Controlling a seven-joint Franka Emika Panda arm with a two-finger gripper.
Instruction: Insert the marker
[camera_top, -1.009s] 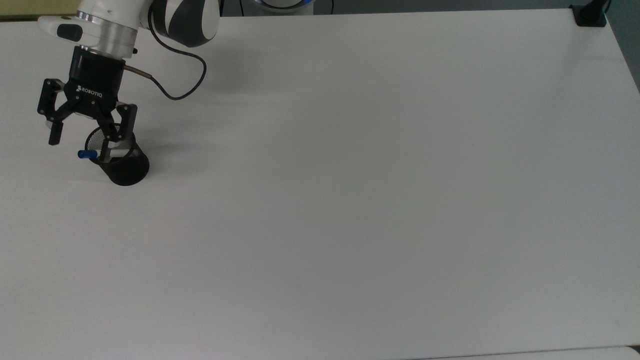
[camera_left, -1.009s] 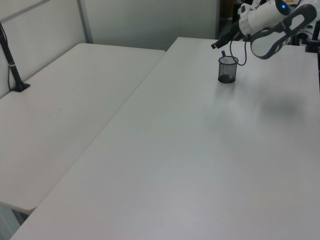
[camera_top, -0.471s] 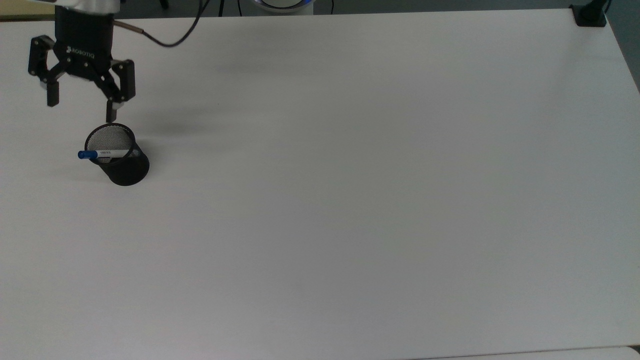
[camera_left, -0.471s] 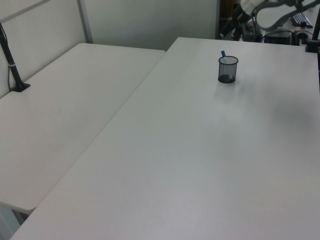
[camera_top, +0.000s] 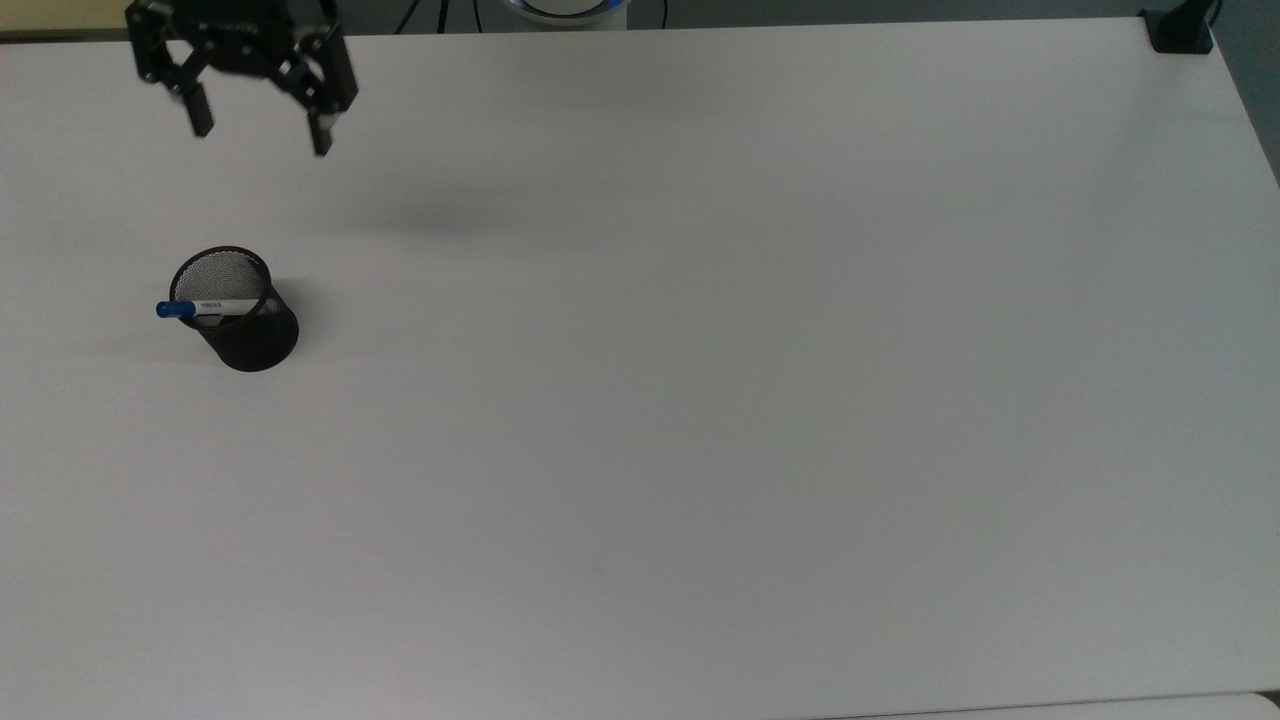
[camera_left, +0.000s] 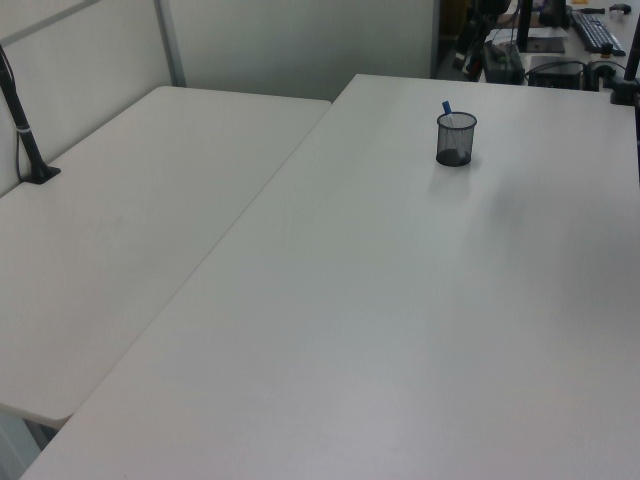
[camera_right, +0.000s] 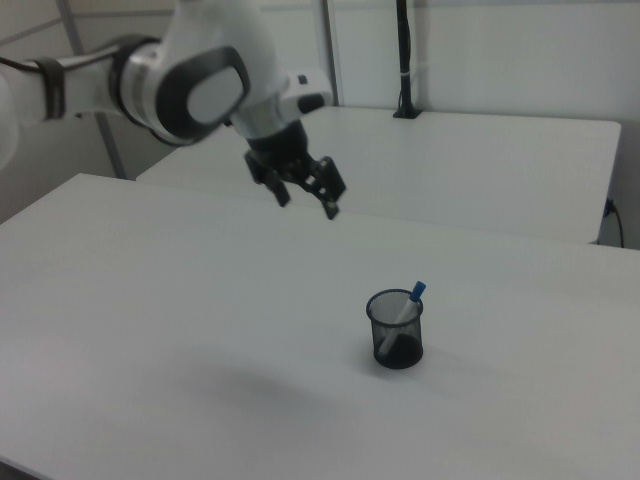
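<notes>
- One marker (camera_top: 205, 308) stands inside the black mesh cup (camera_top: 250, 340) on the white table (camera_top: 700, 400). Its white barrel leans against the cup's rim and its blue cap projects above that rim.
- One gripper (camera_top: 258, 128) hangs in the air with its two fingers spread apart and nothing between them.
- In the top view, the cup lies below the gripper and slightly toward the top view's left, well apart from it.
- In the right view, the gripper (camera_right: 306, 200) is raised above the table, and the cup (camera_right: 397, 335) sits lower and toward the right view's right, with the marker (camera_right: 408, 303) slanting up out of it.
- In the left view, the cup (camera_left: 455, 140) stands near the far end of the table, with the marker (camera_left: 447, 108) showing its blue cap above the rim.
- The marker's long axis runs steeply upward, tilted rather than vertical; in the top view it reads as a line across the cup's mouth, cap toward the top view's left.
- Judgement: the insertion appears complete, since the marker rests in the cup with no contact from the gripper.
- Judgement: no further grasp seems required. Any move near the cup should stay clear of the projecting cap, as a knock there could tip the light cup.
</notes>
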